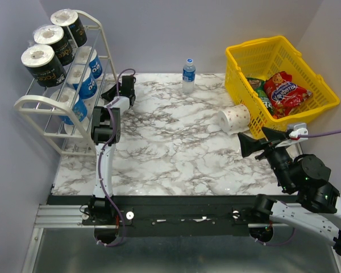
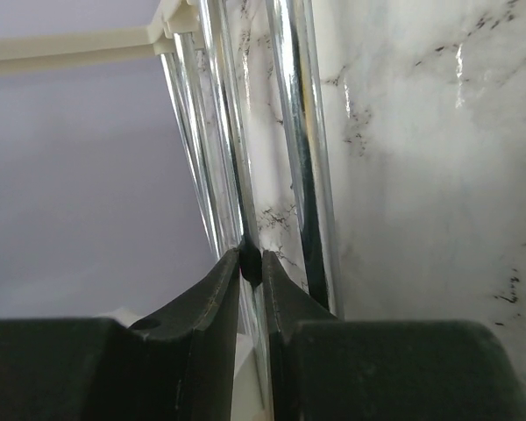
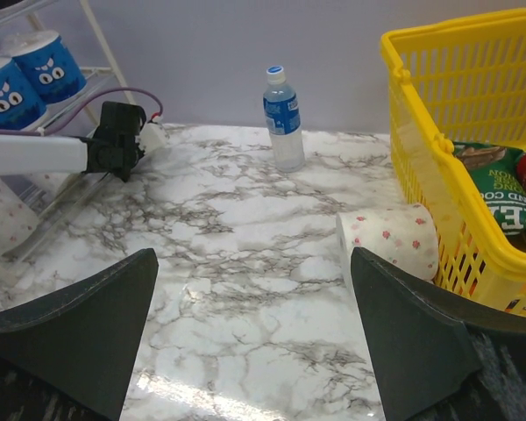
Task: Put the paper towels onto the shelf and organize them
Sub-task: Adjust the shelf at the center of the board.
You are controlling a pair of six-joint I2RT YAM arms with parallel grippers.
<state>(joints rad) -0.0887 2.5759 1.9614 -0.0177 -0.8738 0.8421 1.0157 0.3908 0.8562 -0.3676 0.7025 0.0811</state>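
Note:
The white shelf (image 1: 28, 102) stands at the far left. Three black paper towel rolls (image 1: 42, 62) sit on its top tier and blue rolls (image 1: 82, 79) on the middle tier. The right wrist view shows blue rolls (image 3: 44, 61) and a white dotted roll (image 3: 4, 215) lower on the shelf (image 3: 96, 35). One white dotted roll (image 1: 234, 118) lies on the table against the basket; it also shows in the right wrist view (image 3: 390, 241). My left gripper (image 1: 111, 94) is shut on a thin shelf bar (image 2: 298, 132). My right gripper (image 1: 257, 137) is open (image 3: 252, 263), high above the table, well away from the loose roll.
A yellow basket (image 1: 256, 42) with snack bags (image 1: 287, 91) stands at the back right, its wall (image 3: 438, 88) touching the loose roll. A small water bottle (image 1: 188, 75) stands at the back middle of the marble table (image 1: 170, 153).

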